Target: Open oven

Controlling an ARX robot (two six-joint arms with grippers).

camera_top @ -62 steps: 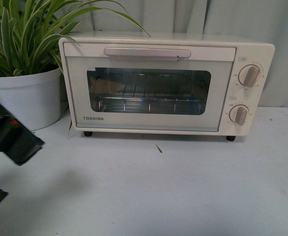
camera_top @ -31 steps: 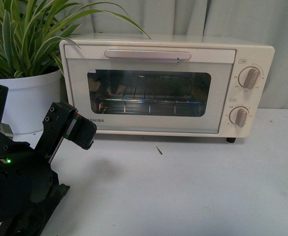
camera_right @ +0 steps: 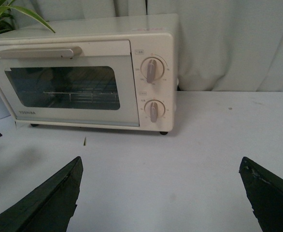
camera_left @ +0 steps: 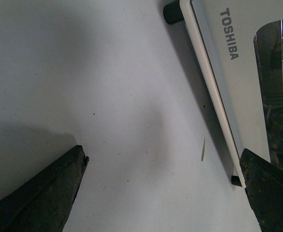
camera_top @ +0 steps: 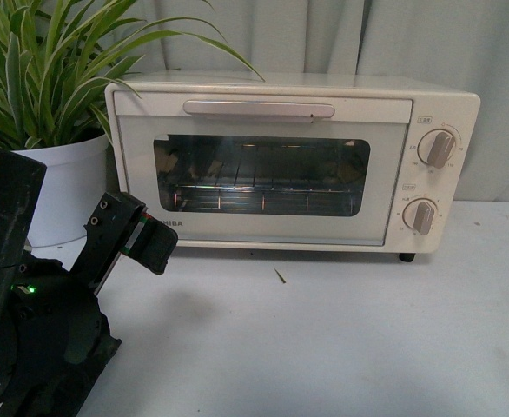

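The cream-white Toshiba oven [camera_top: 263, 165] stands at the back of the white table with its glass door shut, the bar handle [camera_top: 259, 109] along the door's top and two knobs [camera_top: 437, 148] on the right. My left gripper [camera_left: 163, 152] is open and empty. It hovers over the table by the oven's lower left corner [camera_left: 233, 63], below the handle. In the front view its finger [camera_top: 155, 246] shows in front of that corner. My right gripper [camera_right: 161, 163] is open and empty, well back from the oven [camera_right: 83, 77], and does not show in the front view.
A spider plant [camera_top: 55, 78] in a white pot [camera_top: 63, 187] stands close against the oven's left side. A grey curtain [camera_top: 411, 35] hangs behind. A small sliver [camera_top: 280, 276] lies on the table [camera_top: 341, 339] in front of the oven.
My left arm has come up from the lower left and swung its gripper toward the oven's lower left corner. The oven door stays shut.
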